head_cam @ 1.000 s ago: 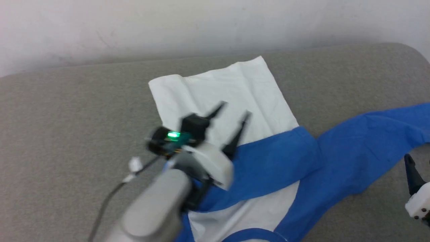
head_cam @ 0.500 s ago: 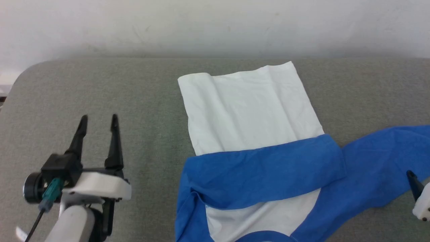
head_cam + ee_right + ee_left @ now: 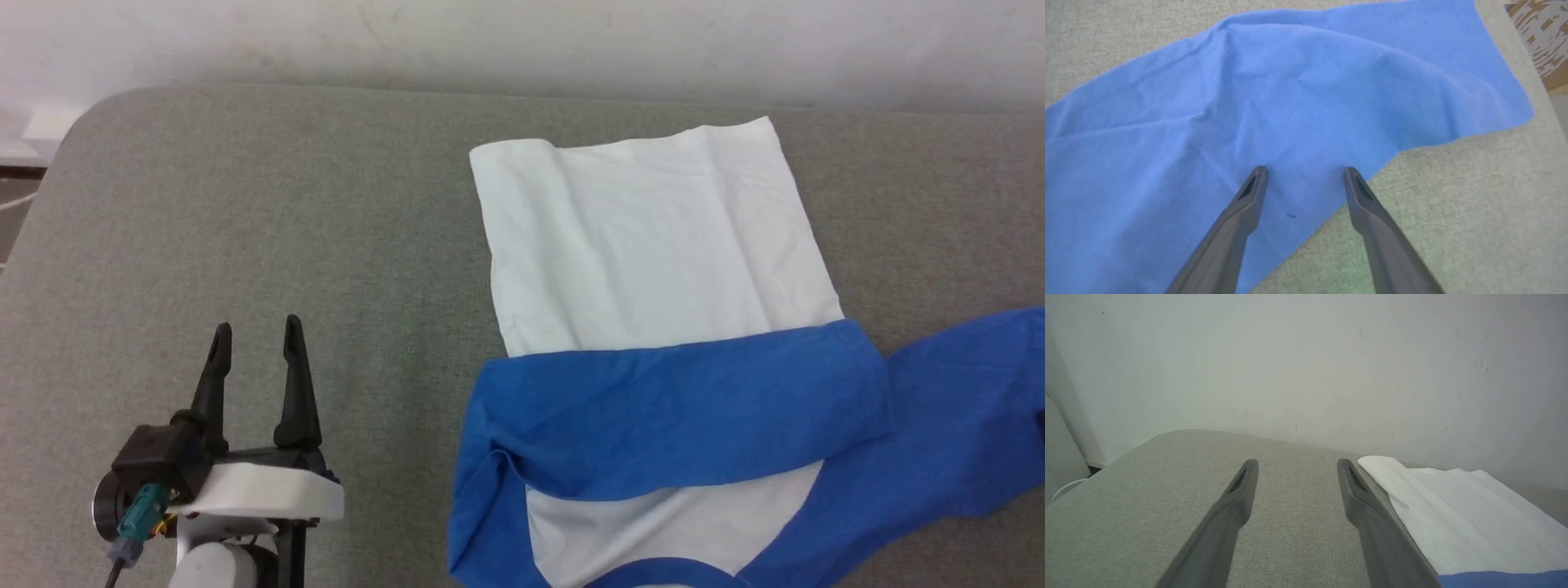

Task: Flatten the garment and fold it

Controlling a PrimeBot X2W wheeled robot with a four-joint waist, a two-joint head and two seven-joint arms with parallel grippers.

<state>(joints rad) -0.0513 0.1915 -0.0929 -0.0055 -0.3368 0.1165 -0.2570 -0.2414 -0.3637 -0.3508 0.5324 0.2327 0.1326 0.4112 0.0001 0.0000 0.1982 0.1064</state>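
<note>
The garment lies on a grey fabric-covered surface, right of centre in the head view, its white body stretching toward the pale wall. The lower edge of that view cuts off the blue neckband, so the collar end shows only in part. One blue sleeve is folded flat across the body and hides the strip of white beneath it. The other sleeve runs out to the right and is cut by the frame's edge. In the right wrist view its cuff end lies creased near the edge of the surface. Beyond that edge is a brown-and-pale mottled patch, too little of it to name. The right gripper has its fingers spread wide over this sleeve and pinches nothing; whether the tips touch the cloth cannot be told. The left gripper is at the lower left of the head view, well apart from the garment, fingers parted and empty, with its wrist cut off below. In the left wrist view those fingers point at the wall over bare grey fabric. The shirt's white hem corner lies just right of them, in full view beside the right-hand finger. A small white curved thing shows off the surface's left edge, unclear.
</note>
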